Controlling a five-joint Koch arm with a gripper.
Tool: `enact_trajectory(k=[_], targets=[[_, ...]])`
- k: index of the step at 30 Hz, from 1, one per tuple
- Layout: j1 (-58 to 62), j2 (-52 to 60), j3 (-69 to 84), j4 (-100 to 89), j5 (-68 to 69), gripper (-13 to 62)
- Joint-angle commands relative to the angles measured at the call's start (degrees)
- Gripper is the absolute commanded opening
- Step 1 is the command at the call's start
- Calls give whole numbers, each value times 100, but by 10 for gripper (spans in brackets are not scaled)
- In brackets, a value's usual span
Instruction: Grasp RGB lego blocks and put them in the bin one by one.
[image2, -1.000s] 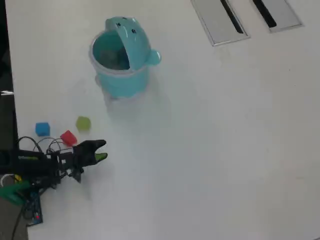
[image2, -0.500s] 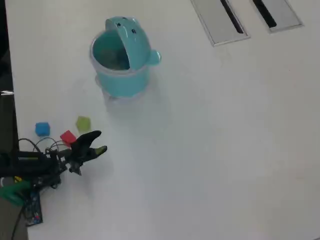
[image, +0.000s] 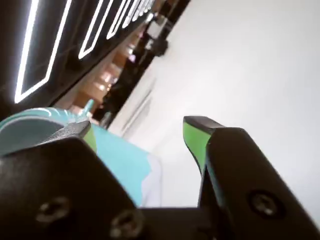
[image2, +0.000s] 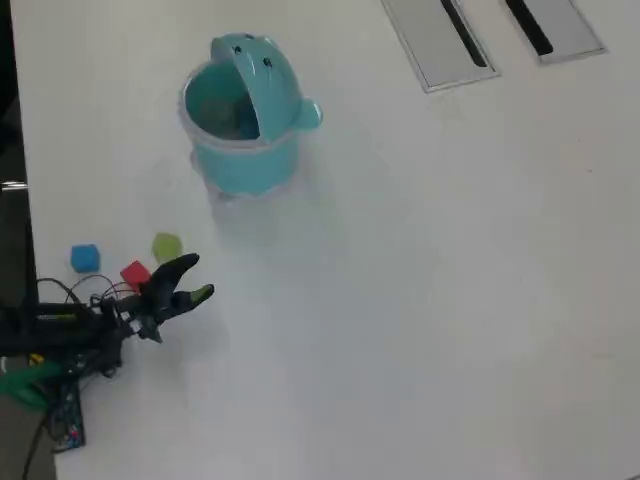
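Your pincer (image2: 192, 279) is spread wide and holds nothing. Drop it slowly over the red block (image2: 135, 274), near the tabletop's left edge, then squeeze.

In the overhead view the arm lies low along the lower left of the frame, reaching in from the left edge and pointing right, with loose dark wires looped over its black links. The gripper (image2: 194, 279) sits at its right end, its two dark jaws spread apart in a small fork, the lower one tipped in green. In the wrist view the gripper (image: 140, 131) fills the bottom of the frame: two black, green-lined jaws with a clear gap between them, nothing held.
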Motion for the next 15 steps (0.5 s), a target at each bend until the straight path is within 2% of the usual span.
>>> enact_trajectory(k=[1,5,12,15], targets=[[-26,352,-633,352,-510,322],[-281,352,-686,967,-1397,348],[-448,352,-826,1125,-2417,329],[-519,378,-1485,1459,-2725,324]])
